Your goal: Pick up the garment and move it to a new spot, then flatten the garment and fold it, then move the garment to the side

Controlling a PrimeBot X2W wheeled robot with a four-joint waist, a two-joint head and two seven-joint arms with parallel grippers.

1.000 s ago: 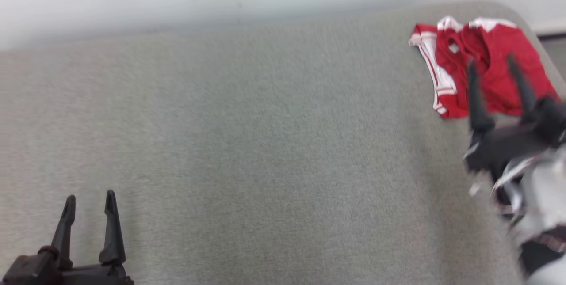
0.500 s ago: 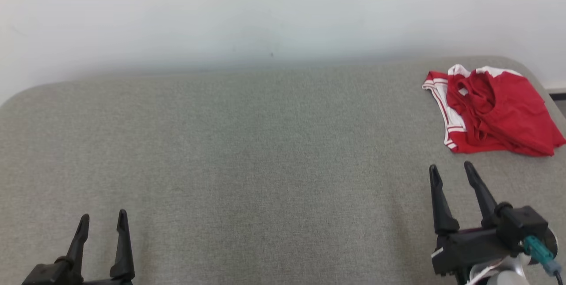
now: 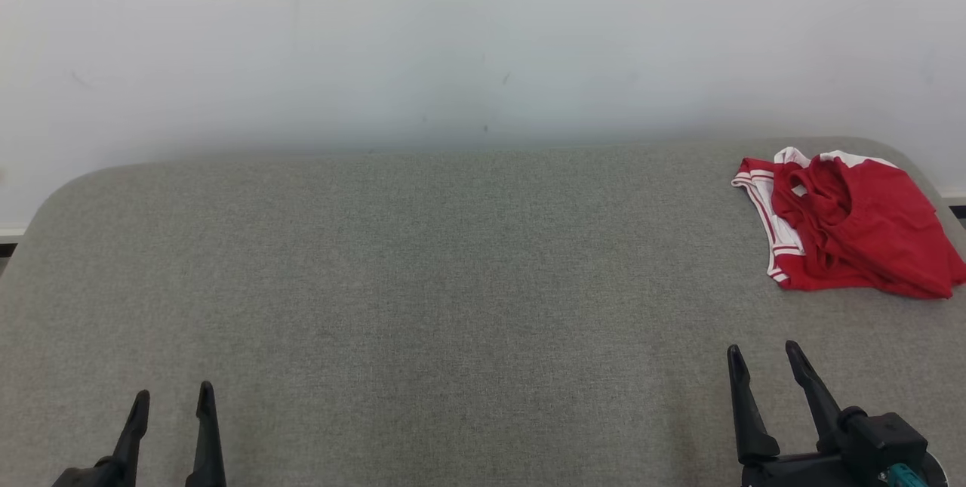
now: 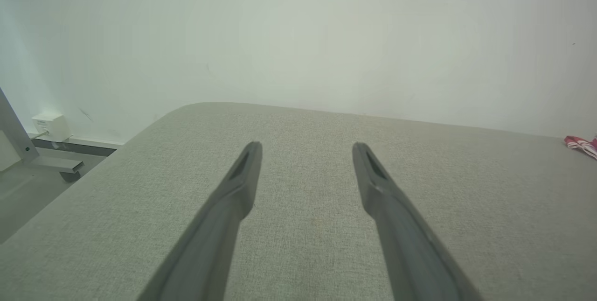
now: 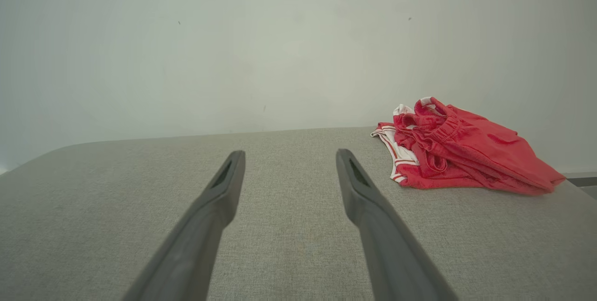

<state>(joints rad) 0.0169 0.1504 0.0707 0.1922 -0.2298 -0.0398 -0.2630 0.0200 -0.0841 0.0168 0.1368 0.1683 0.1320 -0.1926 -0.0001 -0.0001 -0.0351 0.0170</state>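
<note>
The garment (image 3: 849, 230) is a red piece with white striped trim, lying crumpled at the far right corner of the grey padded table (image 3: 453, 283). The right wrist view has the garment (image 5: 461, 151) ahead and to the right of my fingers, and a sliver of the garment (image 4: 580, 144) shows at the right edge of the left wrist view. My right gripper (image 3: 762, 355) stands open near the front right, well short of the garment, with nothing between its fingers. At the front left my left gripper (image 3: 173, 392) is open and holds nothing.
A pale wall (image 3: 453, 41) runs behind the table. The table's rounded corners fall away at far left and far right. Beyond the left edge, a metal frame foot (image 4: 56, 165) and a small white box (image 4: 49, 123) stand on the floor.
The head camera has tilted up and steadied, so the whole picture shifted. My right gripper has drawn back from the garment to the front right. The garment lies as before.
</note>
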